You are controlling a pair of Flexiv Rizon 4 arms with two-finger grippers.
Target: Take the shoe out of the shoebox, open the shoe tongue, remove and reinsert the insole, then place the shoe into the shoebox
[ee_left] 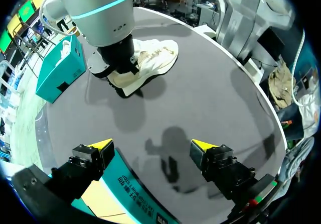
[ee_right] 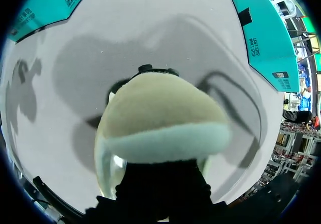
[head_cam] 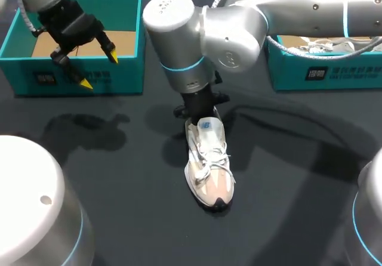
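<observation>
A white and beige shoe (head_cam: 209,164) lies on the dark table near the middle, toe toward the front edge. My right gripper (head_cam: 200,112) comes straight down on its heel and is shut on the heel collar. In the right wrist view the padded heel (ee_right: 160,118) fills the space ahead of the fingers and hides their tips. My left gripper (head_cam: 99,70) hangs open above the front wall of the teal shoebox (head_cam: 128,69) at the back left, holding nothing. In the left wrist view that gripper (ee_left: 150,144) spreads wide over the shoebox (ee_left: 125,194), with the shoe (ee_left: 155,56) well ahead of it.
A second teal box (head_cam: 325,69) with another white shoe (head_cam: 334,45) in it stands at the back right, also in the left wrist view as the teal box (ee_left: 57,71). Bare dark table (head_cam: 107,158) lies around the shoe.
</observation>
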